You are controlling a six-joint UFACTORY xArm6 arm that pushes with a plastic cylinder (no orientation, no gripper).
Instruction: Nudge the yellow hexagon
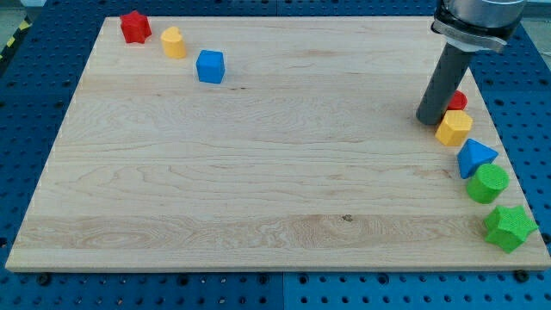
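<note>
1. The tip (432, 119) is seen at the lower end of a straight dark rod, set down on the tabletop (258, 164) near the view's right edge, in the upper half; no fingers are carried by this rod, so no apart or together state can be told of them.
2. The yellow hexagon (453, 128) is found just beside the tip, on its right and slightly toward the view's bottom; whether the two are touching cannot be told, though no gap is seen between them.
3. A red block (458, 100) is partly hidden behind the rod, just above the yellow hexagon; it looks like a cylinder.
4. Below the yellow hexagon a row is formed along the right edge: a blue triangle (475, 158), then a green cylinder (487, 183), then a green star (509, 228) nearest the view's bottom right corner; the blue triangle and the green cylinder are set close against each other, and the green star is placed a little apart from them.
5. Well apart from the tip, at the view's top left, three more blocks are laid in a slanting line: a red star (134, 27) nearest the corner, a yellow block (173, 42) of rounded form beside it, and a blue cube (210, 66) further toward the right and lower.
6. The tabletop is a pale wooden board; it is laid on a blue perforated surface (34, 112), which is seen around it on all sides.
</note>
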